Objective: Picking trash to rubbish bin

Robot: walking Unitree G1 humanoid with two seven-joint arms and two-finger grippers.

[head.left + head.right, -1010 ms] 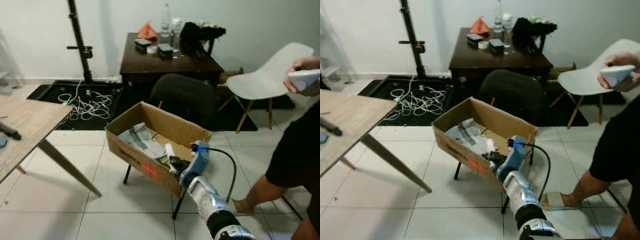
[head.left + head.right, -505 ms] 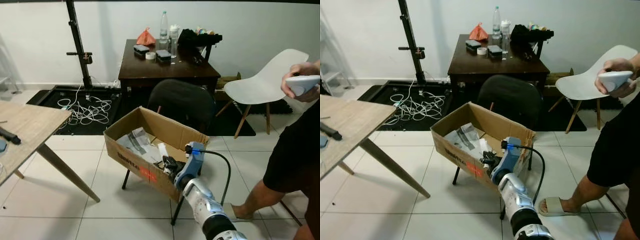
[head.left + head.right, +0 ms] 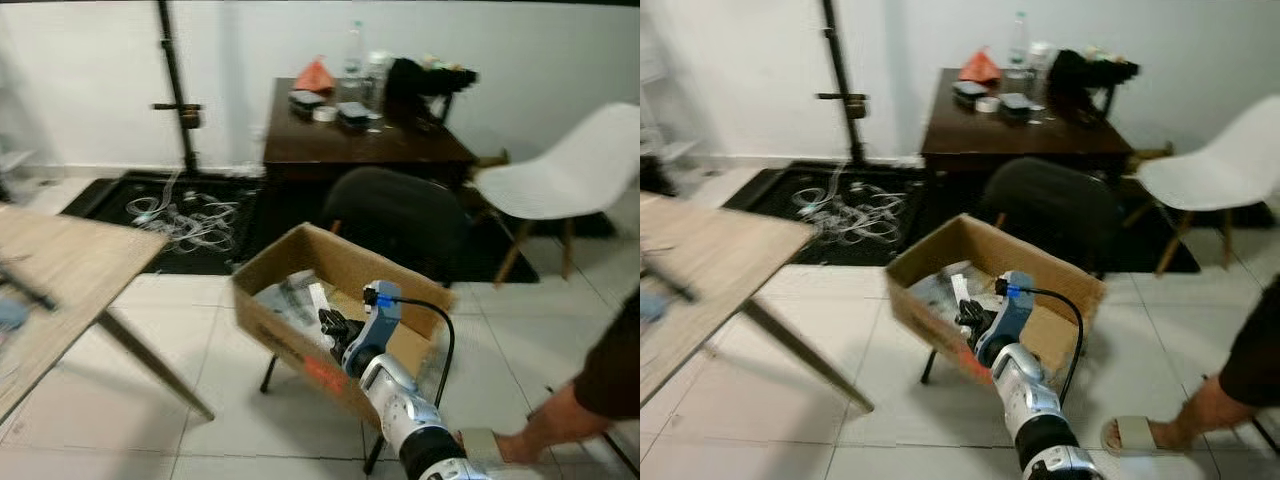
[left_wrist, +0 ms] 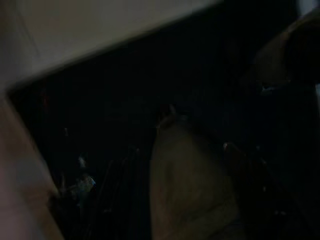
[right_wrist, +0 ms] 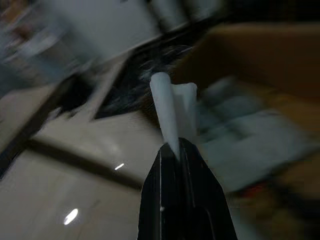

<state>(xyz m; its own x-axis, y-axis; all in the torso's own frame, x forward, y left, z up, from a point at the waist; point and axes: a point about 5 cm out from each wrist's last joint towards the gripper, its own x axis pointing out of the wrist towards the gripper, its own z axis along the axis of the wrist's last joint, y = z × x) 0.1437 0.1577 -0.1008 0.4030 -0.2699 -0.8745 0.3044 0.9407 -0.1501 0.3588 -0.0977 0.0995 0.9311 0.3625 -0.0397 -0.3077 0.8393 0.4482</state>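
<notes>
The scrap of white paper trash (image 5: 172,107) is pinched between my right gripper (image 3: 333,325)'s closed fingers, held just over the near rim of the cardboard box (image 3: 405,272) that serves as the bin — so I judge I'm at the drop step, and next I need to reach a little further in and let go. The box sits on a dark chair (image 3: 400,210); open tile lies on my left before the wooden table (image 3: 50,260), a person's foot (image 3: 525,440) is close on my right, and the left arm is moving.
</notes>
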